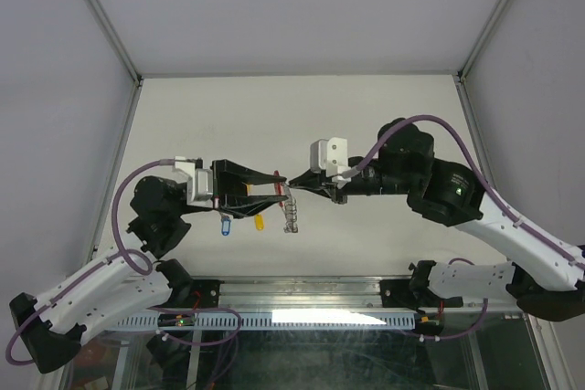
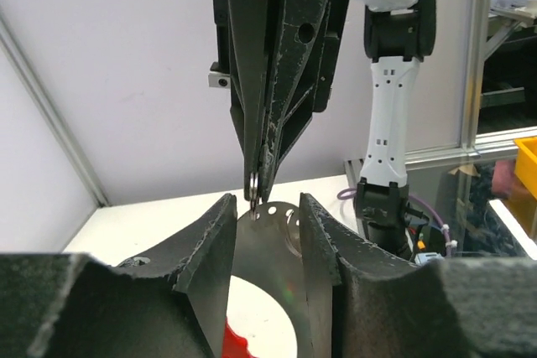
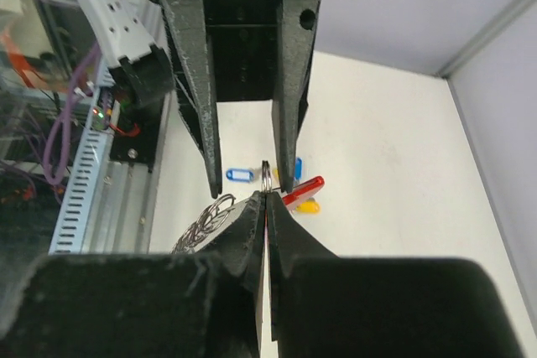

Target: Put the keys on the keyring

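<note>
The keyring hangs in the air between the two arms. It shows a small split ring (image 3: 265,173), a red curved piece (image 3: 304,191), a silvery disc (image 2: 289,228) and a dangling chain (image 1: 292,216). My right gripper (image 3: 267,197) is shut on the split ring, seen from the left wrist view as dark fingers (image 2: 260,81) coming down from above. My left gripper (image 2: 267,207) stands open, its fingers on either side of the disc. In the top view the left gripper (image 1: 280,184) meets the right gripper (image 1: 291,184) tip to tip. Keys with a blue tag (image 1: 225,226) and a yellow tag (image 1: 260,223) lie on the table below.
The white table (image 1: 366,116) is walled in by pale panels on three sides. A metal rail with cable ducting (image 1: 302,317) runs along the near edge between the arm bases. A second blue tag (image 3: 297,167) lies beside the yellow tag (image 3: 307,205).
</note>
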